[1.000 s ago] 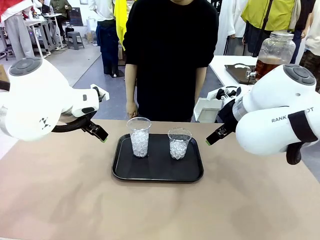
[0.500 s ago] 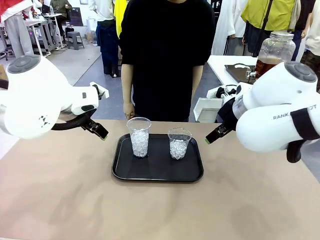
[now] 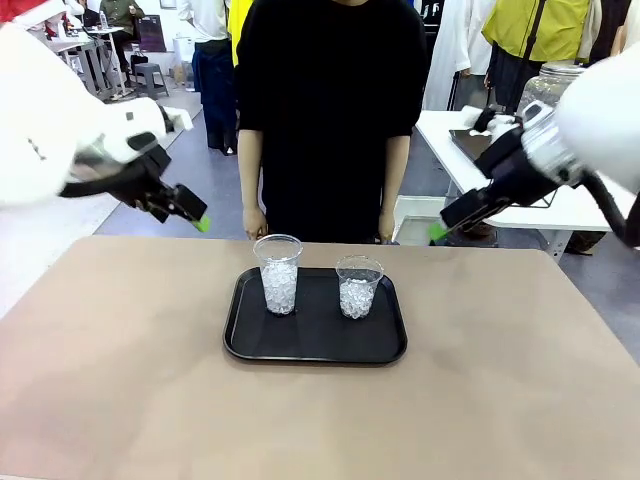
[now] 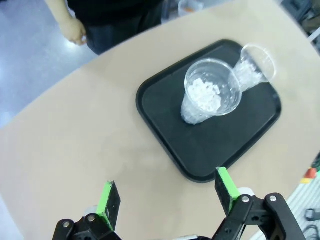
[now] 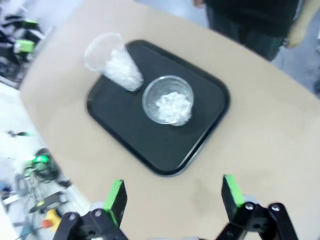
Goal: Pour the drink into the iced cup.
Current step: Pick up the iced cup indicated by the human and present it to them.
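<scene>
Front view: the left gripper [image 3: 197, 216] is hanging high on the left and the right gripper [image 3: 443, 227] high on the right. The tall iced cup [image 3: 278, 272] and short iced cup [image 3: 358, 286] are standing upright on the black tray [image 3: 300, 345]. The glass jar [image 3: 548, 88] is sitting behind the right arm, which is nearer; the drink is hiding.

Left wrist view: the jaws are gaping wide, holding nothing, with the tall cup ahead.

Right wrist view: these jaws are gaping wide and empty too, with the short cup ahead.
</scene>
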